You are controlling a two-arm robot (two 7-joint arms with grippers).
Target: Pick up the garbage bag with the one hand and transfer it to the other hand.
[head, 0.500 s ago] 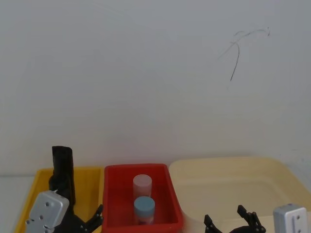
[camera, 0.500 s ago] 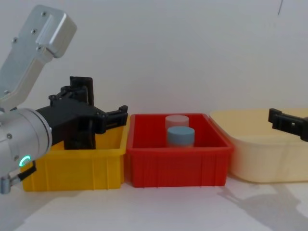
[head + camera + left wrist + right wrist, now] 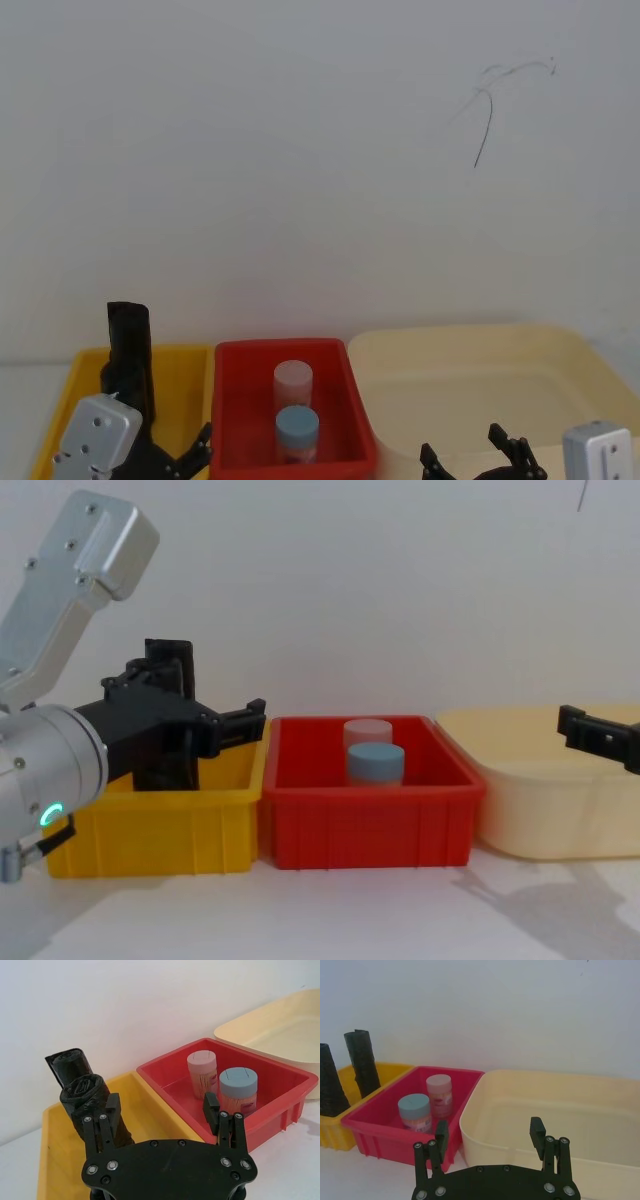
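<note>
Nothing is done yet: the garbage bag (image 3: 84, 1094) is seen ungripped at the spread left gripper's (image 3: 161, 1105) 11 o'clock; right gripper (image 3: 489, 1130) spread.

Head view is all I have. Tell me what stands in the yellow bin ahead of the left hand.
Observer: The thicker garbage bag is nearer, with a slimmer roll behind it. Both are black and in the yellow bin.
Operator: Report the alignment.
Observer: The left hand is open; the garbage bag stands beyond one finger, not in the gap.
Operator: Now the other arm's height.
Observer: Seen from the chest, the right hand is about level with the cream tub's rim.
</note>
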